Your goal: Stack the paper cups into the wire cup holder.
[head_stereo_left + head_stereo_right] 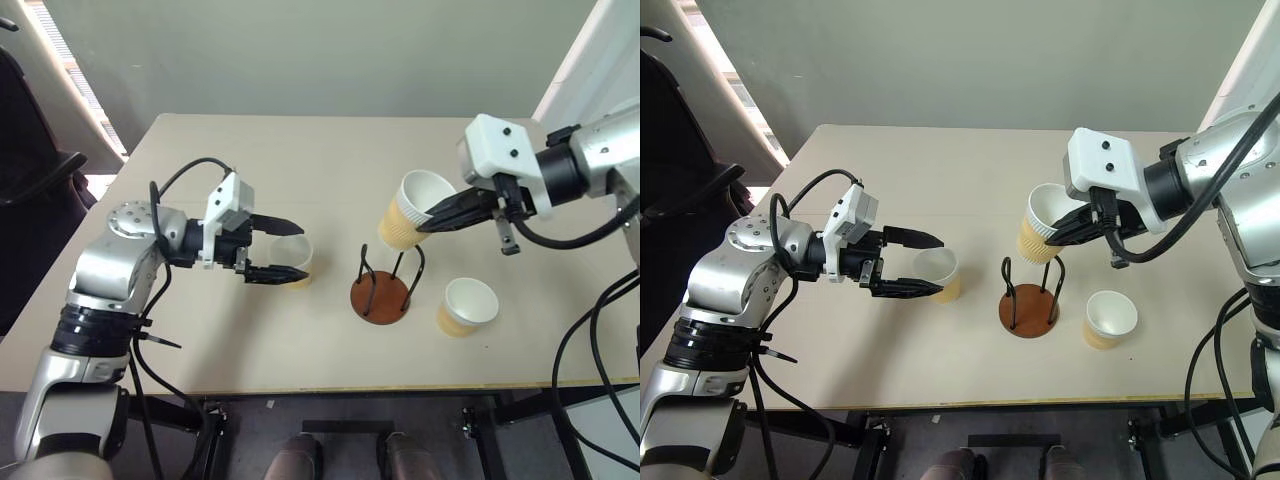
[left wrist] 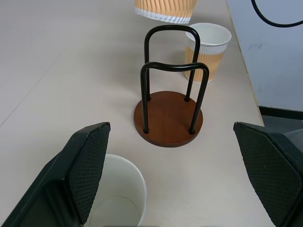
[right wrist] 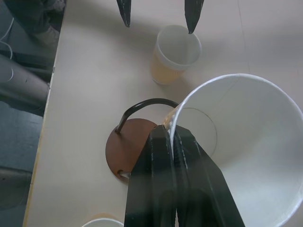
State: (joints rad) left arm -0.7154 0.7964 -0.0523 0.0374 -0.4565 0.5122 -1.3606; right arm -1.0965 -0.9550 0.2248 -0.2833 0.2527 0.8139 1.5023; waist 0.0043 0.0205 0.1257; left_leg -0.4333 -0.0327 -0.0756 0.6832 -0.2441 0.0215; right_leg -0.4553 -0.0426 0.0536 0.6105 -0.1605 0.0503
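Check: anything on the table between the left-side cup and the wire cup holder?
No. Between the cup inside the open left gripper and the wire cup holder, the head views show bare table; the left wrist view agrees.

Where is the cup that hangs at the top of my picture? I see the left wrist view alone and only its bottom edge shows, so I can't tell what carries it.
Observer: The right gripper holds that cup in the air, shut on its rim, one finger inside and one outside.
Operator: Is it lined up with the wire holder?
Observer: Not quite. It is tilted and hangs above the far side of the wire holder, whose base is bare.
Operator: And my own gripper?
Observer: The left gripper is open, one finger on each side of the cup on the left, not closed on it. The third cup stands upright to the holder's right.
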